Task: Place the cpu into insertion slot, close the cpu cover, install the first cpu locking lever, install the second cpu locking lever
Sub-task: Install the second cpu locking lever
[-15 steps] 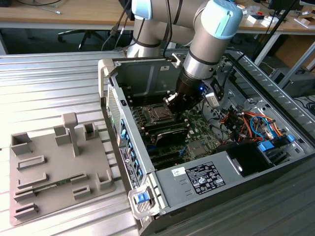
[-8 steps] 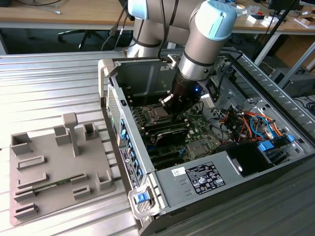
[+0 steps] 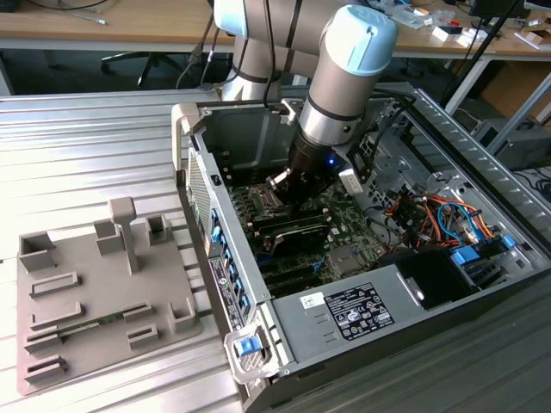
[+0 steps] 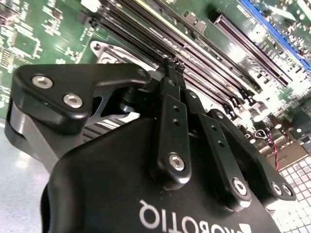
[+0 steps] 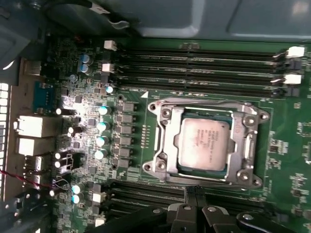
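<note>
Silvery-grey square cpu [image 5: 203, 144] seated in the black insertion slot [image 5: 181, 145]; shiny metal cpu cover [image 5: 209, 109] looks closed; end effector [image 4: 174, 64], fingertips together and empty, beside it, levers pending.

Cpu [image 5: 203, 144] face: dull silvery metal; cpu cover [image 5: 206, 141]: shiny metal frame; gripper [image 4: 174, 65]: matt black.

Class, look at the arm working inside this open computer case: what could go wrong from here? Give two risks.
1. The gripper sits right beside the insertion slot with the cpu already seated; a small sideways slip might knock the chip or scrape the cpu cover.
2. Memory slots lie just under the fingertips, so a slightly low approach may strike them.
</note>
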`<control>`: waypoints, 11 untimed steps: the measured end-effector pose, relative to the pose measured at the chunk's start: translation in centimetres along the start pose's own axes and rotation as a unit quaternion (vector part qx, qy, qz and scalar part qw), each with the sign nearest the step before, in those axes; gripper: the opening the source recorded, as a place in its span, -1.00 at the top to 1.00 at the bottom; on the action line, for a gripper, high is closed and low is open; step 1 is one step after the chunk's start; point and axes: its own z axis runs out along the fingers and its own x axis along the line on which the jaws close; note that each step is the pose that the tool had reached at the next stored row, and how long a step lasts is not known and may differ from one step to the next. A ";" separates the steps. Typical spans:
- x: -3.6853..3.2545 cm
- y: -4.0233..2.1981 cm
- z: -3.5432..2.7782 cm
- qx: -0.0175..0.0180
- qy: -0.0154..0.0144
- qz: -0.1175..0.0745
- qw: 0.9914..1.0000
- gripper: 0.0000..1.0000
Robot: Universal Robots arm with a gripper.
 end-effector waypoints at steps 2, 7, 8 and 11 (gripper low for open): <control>0.21 0.08 0.08 0.000 0.000 0.000 1.000 0.79; 0.84 0.59 0.30 0.000 0.000 0.000 1.000 0.79; 0.89 0.66 0.30 0.000 0.000 0.000 1.000 0.79; 1.21 0.80 0.32 0.000 0.000 0.000 1.000 0.79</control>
